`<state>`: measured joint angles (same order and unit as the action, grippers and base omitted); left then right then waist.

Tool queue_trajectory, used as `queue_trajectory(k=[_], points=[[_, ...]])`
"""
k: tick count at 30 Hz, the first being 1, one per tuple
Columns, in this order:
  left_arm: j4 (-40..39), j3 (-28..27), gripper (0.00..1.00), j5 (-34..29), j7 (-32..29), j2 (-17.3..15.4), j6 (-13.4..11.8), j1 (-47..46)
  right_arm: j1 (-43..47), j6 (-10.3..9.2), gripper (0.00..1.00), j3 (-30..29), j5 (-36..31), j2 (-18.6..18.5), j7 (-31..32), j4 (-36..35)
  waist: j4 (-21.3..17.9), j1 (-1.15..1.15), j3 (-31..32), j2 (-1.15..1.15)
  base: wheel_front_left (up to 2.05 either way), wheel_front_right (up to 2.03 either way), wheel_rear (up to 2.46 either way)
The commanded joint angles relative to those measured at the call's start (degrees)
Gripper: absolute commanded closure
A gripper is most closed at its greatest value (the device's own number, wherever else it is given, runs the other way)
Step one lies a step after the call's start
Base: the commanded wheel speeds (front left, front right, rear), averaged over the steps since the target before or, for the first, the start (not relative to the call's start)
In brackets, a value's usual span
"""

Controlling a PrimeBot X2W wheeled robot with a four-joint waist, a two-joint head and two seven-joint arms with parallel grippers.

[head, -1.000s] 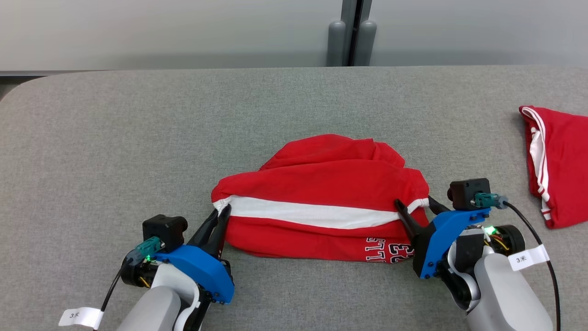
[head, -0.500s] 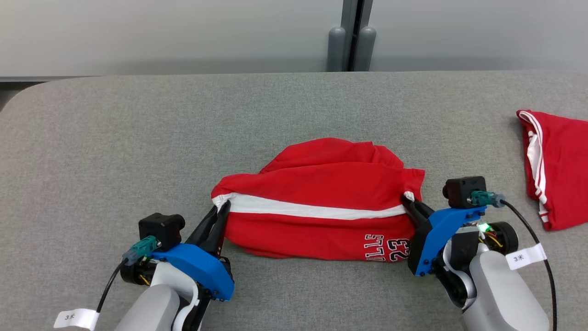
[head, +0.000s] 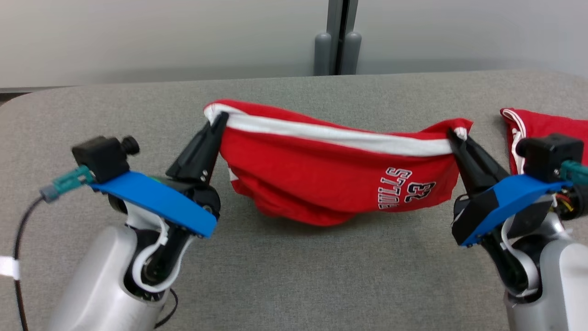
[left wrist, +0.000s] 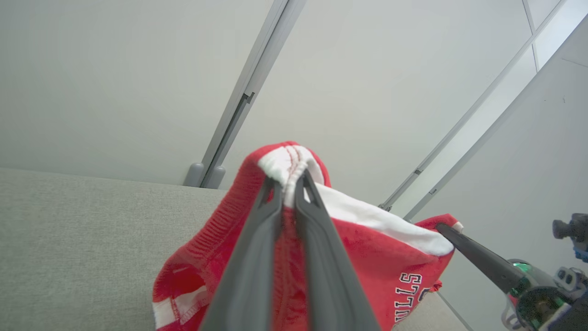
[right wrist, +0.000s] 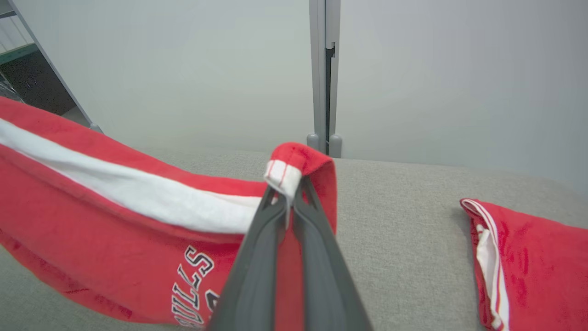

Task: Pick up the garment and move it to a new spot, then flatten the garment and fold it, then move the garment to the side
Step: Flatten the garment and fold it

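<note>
Grey cloth-covered table (head: 285,276), pale wall panels behind.

Item 1: red garment (head: 321,179) with a white band and printed lettering with "23". It is strung above the table's middle and sags between two grips.

Left gripper (head: 218,118): fingers pinched tight on the band's left end.

Right gripper (head: 454,134): fingers pinched tight on the band's right end.

Item 2: second red garment (head: 542,126), lying at the table's right edge.

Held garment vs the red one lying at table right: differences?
Pose: the held garment hangs between the left gripper and right gripper, both shut on its top edge; the second garment lies on the table.
Print: the held garment shows lettering and 23; the second garment shows none.
Trim: held garment, broad white band; second garment, thin white stripes.
Both are red.
</note>
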<state>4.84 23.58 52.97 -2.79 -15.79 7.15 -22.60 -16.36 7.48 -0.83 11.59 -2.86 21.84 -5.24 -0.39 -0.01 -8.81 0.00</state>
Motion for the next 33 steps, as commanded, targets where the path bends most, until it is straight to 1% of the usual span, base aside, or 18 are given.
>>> queue_trajectory(k=[1,4,6,9,11,14,16,18,21,24,26,30,33], points=[[-1.5,-1.2,1.00,2.2,-1.4,-0.3,0.3,-1.7,-1.5,0.03,1.00,-0.2,-0.2,-0.2,1.4,-1.6,-0.8,0.01,-1.5,0.00,0.00,0.00,0.00],[-4.4,-3.6,1.00,5.8,-6.0,-1.5,-1.5,-6.0,-6.5,0.03,1.00,0.1,0.4,-1.3,4.5,-3.7,-1.8,0.01,-4.2,0.00,0.00,0.00,0.00],[-4.4,-4.8,1.00,7.1,-8.1,-1.8,-2.7,-9.7,-11.6,0.03,1.00,0.2,1.0,-2.8,5.1,-2.0,-2.3,0.01,-6.4,0.00,0.00,0.00,0.00],[-2.0,-7.3,1.00,8.4,-9.1,-1.8,-4.2,-16.2,-20.6,0.02,1.00,0.9,2.0,-4.4,3.5,2.5,-3.1,0.01,-9.6,0.00,0.00,0.00,0.00],[0.4,-8.7,1.00,8.6,-8.9,-1.6,-4.7,-20.6,-27.3,0.01,1.00,1.5,2.0,-5.5,1.0,6.5,-3.6,0.01,-11.5,0.00,0.00,0.00,0.00],[4.1,-10.4,1.00,7.5,-7.4,-1.9,-4.6,-27.6,-37.0,0.00,1.00,2.7,1.9,-6.3,-4.6,12.4,-4.4,0.01,-13.8,0.00,0.00,0.00,0.00],[6.8,-11.5,1.00,6.7,-5.7,-2.1,-4.1,-32.0,-43.1,-0.03,1.00,3.0,1.5,-6.3,-9.1,16.4,-4.9,0.01,-14.9,0.00,0.00,0.00,0.00],[8.8,-12.2,1.00,6.0,-3.8,-2.1,-3.3,-35.6,-47.8,-0.04,1.00,2.4,1.1,-5.2,-13.8,19.6,-5.3,0.01,-15.5,0.00,0.00,0.00,0.00],[11.7,-13.0,1.00,4.7,-0.5,-2.7,-2.0,-40.2,-53.9,-0.06,1.00,2.4,-0.9,-5.1,-20.4,23.9,-5.6,0.01,-15.9,0.00,0.00,0.00,0.00],[13.9,-13.4,1.00,4.1,3.2,-2.7,-1.0,-42.2,-56.7,-0.10,1.00,2.8,-2.0,-5.2,-25.9,27.0,-5.8,0.01,-15.9,0.00,0.00,0.00,0.00],[14.7,-12.9,1.00,3.9,5.4,-2.7,-0.4,-41.6,-56.8,-0.11,1.00,3.1,-2.3,-5.6,-28.2,28.9,-5.8,0.01,-15.6,0.00,0.00,0.00,0.00],[15.4,-9.7,1.00,3.7,9.7,-2.0,0.1,-36.4,-51.5,-0.10,1.00,6.4,-2.8,-6.5,-29.3,32.4,-5.3,0.01,-14.8,0.00,0.00,0.00,0.00],[14.0,-5.9,1.00,5.6,13.1,-1.5,0.2,-30.3,-45.6,-0.04,1.00,10.0,-1.3,-7.8,-27.9,33.7,-4.9,0.01,-14.0,0.00,0.00,0.00,0.00]])
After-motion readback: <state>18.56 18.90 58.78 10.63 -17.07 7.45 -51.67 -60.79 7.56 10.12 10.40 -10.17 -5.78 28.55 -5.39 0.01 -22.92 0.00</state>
